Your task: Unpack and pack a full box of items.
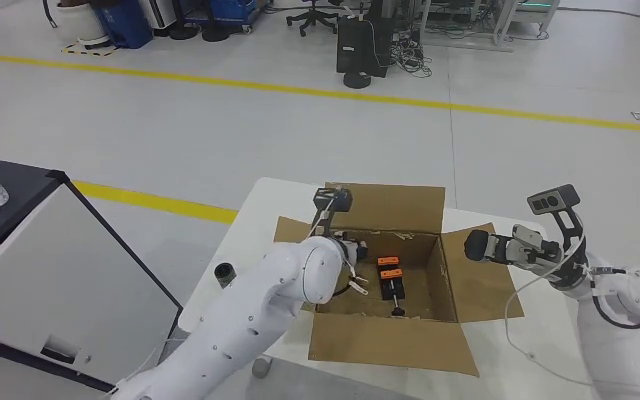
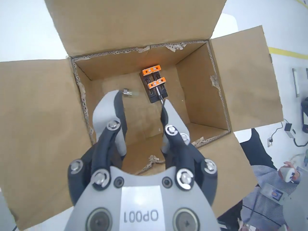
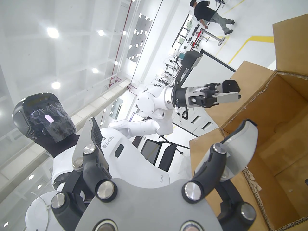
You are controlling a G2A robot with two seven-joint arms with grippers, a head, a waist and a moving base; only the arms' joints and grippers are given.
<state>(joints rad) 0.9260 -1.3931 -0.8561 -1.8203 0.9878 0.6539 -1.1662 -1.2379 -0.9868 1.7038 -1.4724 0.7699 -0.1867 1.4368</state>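
left hand [image 2: 141, 98] spread wide, empty, over box [image 2: 134, 25] (orange-black vise [image 2: 154, 85] inside) | right hand [image 3: 169, 121] likewise spread, empty, beside box

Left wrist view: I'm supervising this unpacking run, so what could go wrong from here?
The orange-jawed black vise lies deep in the brown cardboard box; the open left gripper might scrape the walls going down. It could also knock the small silver metal part lying beside the vise.
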